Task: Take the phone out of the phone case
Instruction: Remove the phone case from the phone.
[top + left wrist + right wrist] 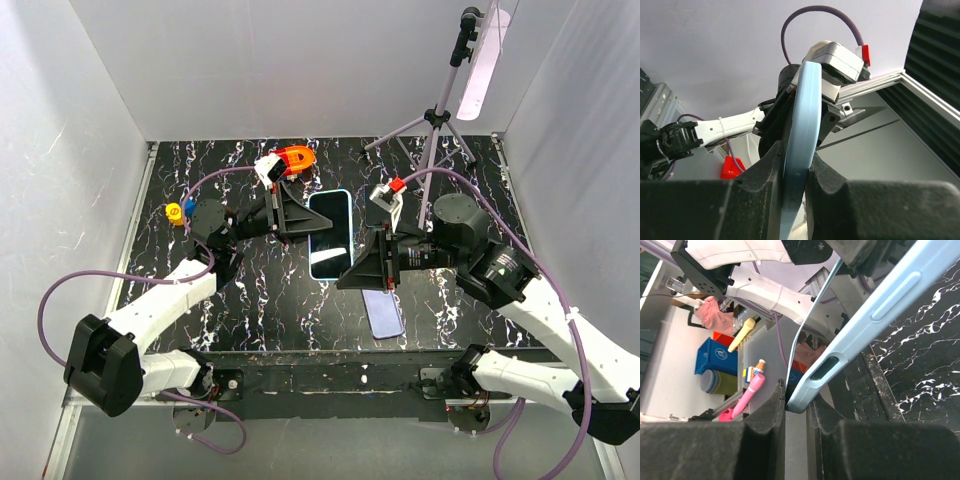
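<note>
The phone point(330, 235), dark screen up, sits in a light blue phone case point(328, 277) held high over the middle of the black marbled table point(250, 300). My left gripper point(300, 222) is shut on the case's left long edge; in the left wrist view the blue case point(802, 125) stands edge-on, pinched between the jaws of the left gripper point(794, 170). My right gripper point(350, 280) holds the lower right corner. The right wrist view shows that corner of the case point(880, 305) between the pads of the right gripper point(797, 402), with the glossy screen point(812, 325) beside it.
A flat blue-purple slab point(385, 312) lies on the table below the right gripper. An orange roll point(296, 158) sits at the back, small yellow and blue pieces point(174, 212) at the left, and a tripod point(432, 130) at the back right. White walls enclose the table.
</note>
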